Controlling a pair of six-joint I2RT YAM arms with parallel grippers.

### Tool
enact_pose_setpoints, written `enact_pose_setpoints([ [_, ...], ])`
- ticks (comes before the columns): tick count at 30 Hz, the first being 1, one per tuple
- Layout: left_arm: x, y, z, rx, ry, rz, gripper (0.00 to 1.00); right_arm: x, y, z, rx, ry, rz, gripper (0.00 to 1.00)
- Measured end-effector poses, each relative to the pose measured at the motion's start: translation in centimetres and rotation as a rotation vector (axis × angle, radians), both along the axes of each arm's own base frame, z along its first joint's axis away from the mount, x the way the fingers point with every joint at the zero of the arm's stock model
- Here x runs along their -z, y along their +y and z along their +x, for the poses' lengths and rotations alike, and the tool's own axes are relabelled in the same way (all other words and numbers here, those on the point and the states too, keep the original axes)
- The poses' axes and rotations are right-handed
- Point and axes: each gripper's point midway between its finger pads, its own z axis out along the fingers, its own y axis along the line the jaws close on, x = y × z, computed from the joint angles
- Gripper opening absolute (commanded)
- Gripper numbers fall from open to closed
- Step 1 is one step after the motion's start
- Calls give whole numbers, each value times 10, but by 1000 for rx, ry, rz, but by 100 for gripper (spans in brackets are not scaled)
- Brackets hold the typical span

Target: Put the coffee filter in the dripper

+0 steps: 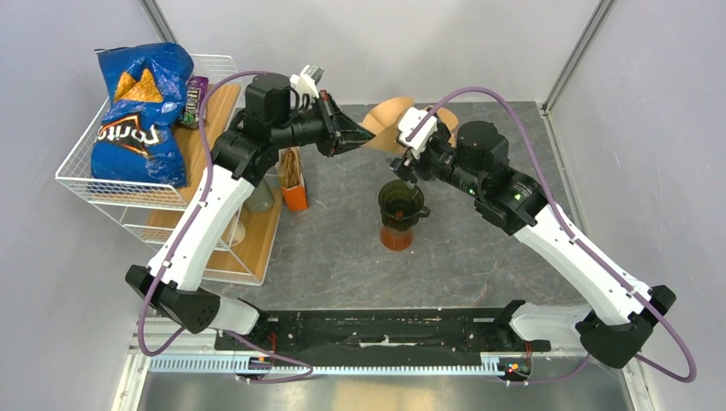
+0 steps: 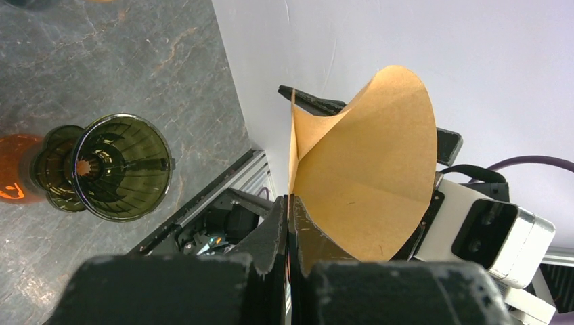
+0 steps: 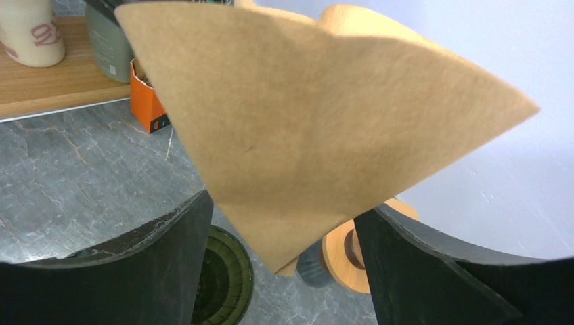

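Left wrist view caught it: my left gripper [image 2: 290, 220] was pressed tight on the coffee filter's [image 2: 365, 176] edge, holding the cone up in the air. My right gripper [image 3: 281, 223] was spread wide, with the filter between its fingers. The dripper [image 1: 401, 202] stood lower down, apart from the filter.

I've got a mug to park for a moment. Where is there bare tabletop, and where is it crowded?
Bare tabletop lies between the dripper and the arm bases, and again in the back right corner, beyond the right arm. Crowded: the left side, with the wire basket, Doritos bag and orange box, and the back centre around the coffee filter.
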Motion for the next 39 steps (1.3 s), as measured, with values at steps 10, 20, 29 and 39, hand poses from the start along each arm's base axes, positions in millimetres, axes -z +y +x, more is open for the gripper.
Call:
enact_pose_setpoints([
  [10,6,-2,-4,10,8,5,2,-4,-1,2,11,-14,5,53],
  [20,5,-1,-4,16,-39,14,2,12,-24,-10,61,66,-43,97],
  [29,29,5,-24,88,-229,209,2,14,-137,-47,343,246,62,97],
  [39,98,-19,-13,194,-182,484,2,26,-148,-50,434,503,210,97],
])
